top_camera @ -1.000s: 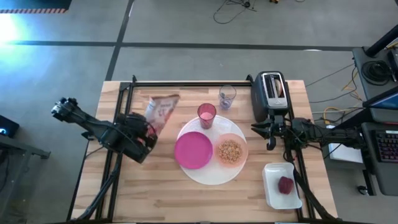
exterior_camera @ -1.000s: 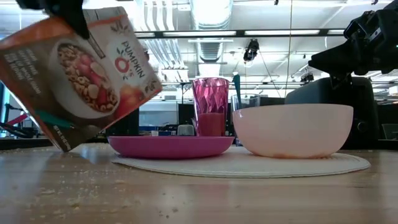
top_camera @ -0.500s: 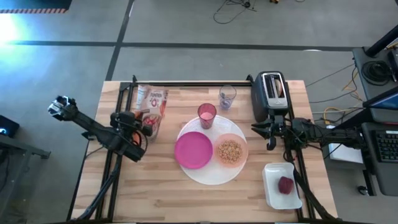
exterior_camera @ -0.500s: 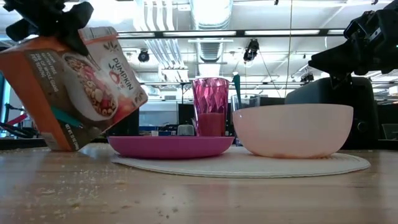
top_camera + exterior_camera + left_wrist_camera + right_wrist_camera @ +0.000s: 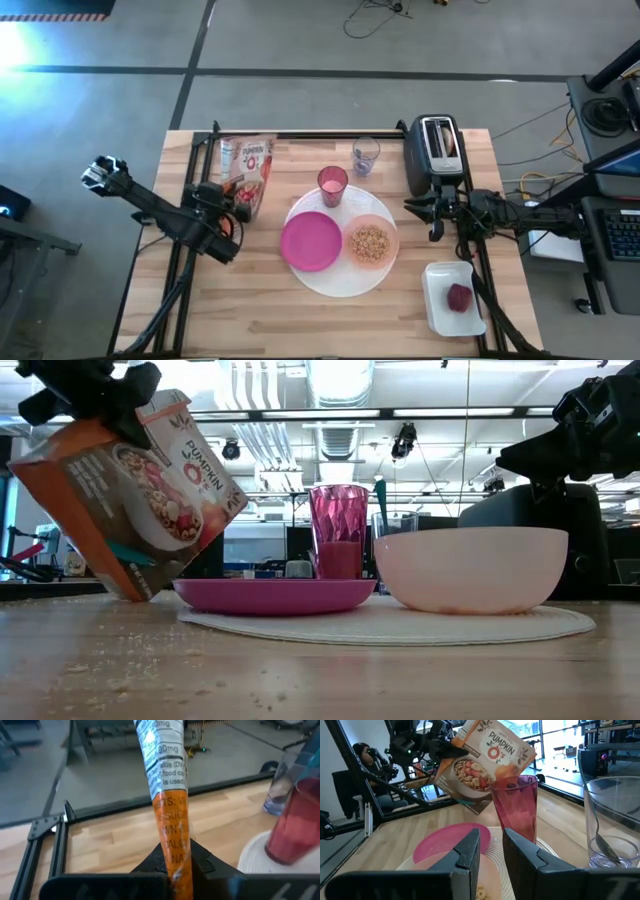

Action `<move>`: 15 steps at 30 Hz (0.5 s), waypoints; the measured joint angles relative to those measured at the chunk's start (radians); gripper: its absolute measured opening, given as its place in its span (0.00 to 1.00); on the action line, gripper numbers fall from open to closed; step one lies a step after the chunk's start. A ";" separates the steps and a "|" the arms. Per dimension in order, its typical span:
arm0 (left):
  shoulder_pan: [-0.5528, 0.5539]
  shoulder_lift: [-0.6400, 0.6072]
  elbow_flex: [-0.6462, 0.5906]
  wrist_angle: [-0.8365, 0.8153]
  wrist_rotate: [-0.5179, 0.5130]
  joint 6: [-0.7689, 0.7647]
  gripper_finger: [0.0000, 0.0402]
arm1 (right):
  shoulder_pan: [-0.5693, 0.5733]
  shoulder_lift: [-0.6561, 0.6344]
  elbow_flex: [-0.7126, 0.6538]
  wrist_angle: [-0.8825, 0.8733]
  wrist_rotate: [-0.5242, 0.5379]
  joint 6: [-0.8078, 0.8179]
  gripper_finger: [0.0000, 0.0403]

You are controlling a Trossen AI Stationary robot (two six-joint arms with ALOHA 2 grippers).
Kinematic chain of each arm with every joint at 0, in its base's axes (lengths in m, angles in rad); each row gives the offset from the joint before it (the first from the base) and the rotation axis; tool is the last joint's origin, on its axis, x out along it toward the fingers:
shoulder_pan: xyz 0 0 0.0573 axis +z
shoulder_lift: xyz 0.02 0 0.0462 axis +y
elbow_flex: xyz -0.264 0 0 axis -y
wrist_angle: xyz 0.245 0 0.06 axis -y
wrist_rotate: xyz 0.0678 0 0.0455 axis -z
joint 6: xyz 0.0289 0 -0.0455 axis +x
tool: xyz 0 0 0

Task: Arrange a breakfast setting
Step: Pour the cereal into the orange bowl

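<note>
The left end effector point(image 5: 236, 203) is clamped on a tilted cereal box point(image 5: 246, 172) near the table's point(image 5: 250, 310) far left corner, its lower corner close to the wood in the low view. Just beside it, mid-table, lies the white plate point(image 5: 340, 285), carrying the magenta plate point(image 5: 311, 241) and the bowl point(image 5: 371, 243) of cereal. The pink cup point(image 5: 332, 185) stands at the plate's far edge, a clear glass point(image 5: 365, 155) behind it, a toaster point(image 5: 432, 150) at the far right. The dark fruit point(image 5: 459, 297) sits in a white tray point(image 5: 438, 310) at the near right corner. The right end effector point(image 5: 434, 216), fingers narrowly parted and empty, hovers near the right edge.
</note>
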 joint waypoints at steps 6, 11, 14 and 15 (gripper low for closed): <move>0.070 0.046 -0.029 -0.003 -0.114 -0.018 0.00 | 0.000 0.000 0.000 0.000 0.000 0.000 0.18; 0.165 0.088 -0.065 -0.006 -0.176 -0.054 0.00 | 0.000 0.000 0.000 0.000 0.000 0.000 0.18; 0.221 0.119 -0.093 -0.009 -0.200 -0.105 0.00 | 0.000 0.000 0.000 0.000 0.000 0.000 0.18; 0.241 0.130 -0.103 -0.008 -0.214 -0.129 0.00 | 0.000 0.000 0.000 0.000 0.000 0.000 0.18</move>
